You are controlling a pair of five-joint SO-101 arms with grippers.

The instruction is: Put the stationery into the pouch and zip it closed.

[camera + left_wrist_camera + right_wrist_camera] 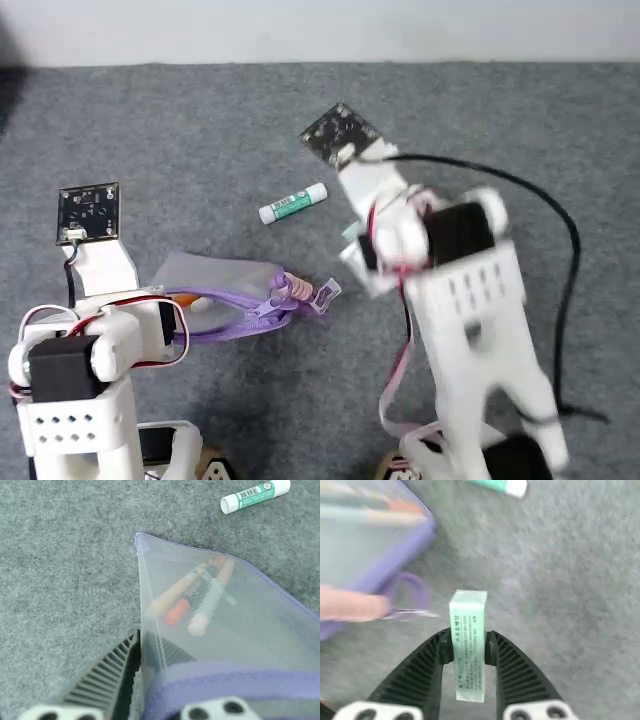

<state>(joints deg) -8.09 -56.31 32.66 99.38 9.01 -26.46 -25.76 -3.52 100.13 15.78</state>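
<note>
A translucent pouch (215,280) with a purple zip lies at the front left, its mouth toward the front. Several pens (187,600) show through its wall. My left gripper (142,652) is shut on the pouch's (225,625) edge, and in the high view the left gripper (172,308) sits at the pouch's left end. My right gripper (468,639) is shut on a small pale green eraser (468,612), held just right of the pouch's pink zip pull (300,290). In the high view the right gripper (358,255) hovers there. A green and white glue stick (293,203) lies loose on the mat.
Grey carpet (150,120) covers the table. A black cable (560,230) loops along the right arm's far side. The glue stick (255,495) lies a little beyond the pouch's far corner.
</note>
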